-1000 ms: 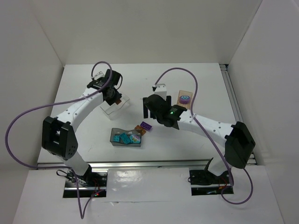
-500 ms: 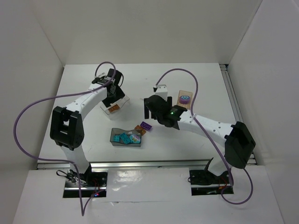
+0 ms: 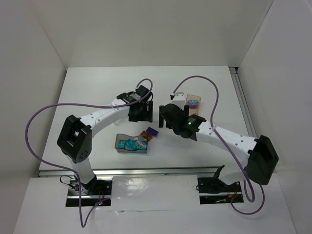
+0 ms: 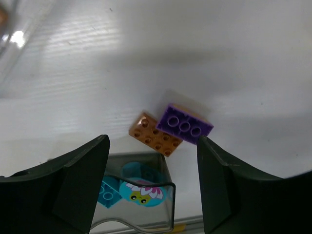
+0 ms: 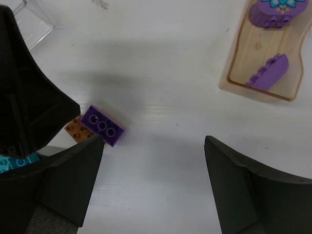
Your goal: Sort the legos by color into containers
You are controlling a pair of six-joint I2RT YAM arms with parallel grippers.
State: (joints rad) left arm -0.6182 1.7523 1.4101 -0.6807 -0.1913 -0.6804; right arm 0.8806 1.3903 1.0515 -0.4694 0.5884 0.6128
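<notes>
Left claw (image 4: 152,141) open and empty, hanging over the loose pair. Right claw (image 5: 153,141) also spread, holding nothing.

Purple rectangular studded plastic brick (image 4: 184,124) lies flat on white bench (image 4: 204,44), studs down, one edge touching small orange studded brick (image 4: 155,138). Both sit just outside a corner of the smoky grey translucent tray (image 4: 146,184), which holds teal pieces (image 4: 139,192). See-through tan plastic tray (image 5: 253,53) is well apart from them and carries rounded purple pieces (image 5: 269,70).

Risks, as judged:
- The two bricks touch, so closing on one may drag or pinch the other, and a stray colour could ride into the wrong tray.
- The grey tray wall is close, so a descending finger could catch the rim and shove the tray.
- Both arms crowd one spot, with the left arm's dark bulk filling a corner of the right wrist view. They could clash if both drop.

Position:
- Left wrist view: the pair lies between the fingers, orange roughly centred, purple nearer one finger.
- Right wrist view: purple lies just beside one fingertip, and the gap is mostly over bare bench. That claw likely needs a sideways shift first.
</notes>
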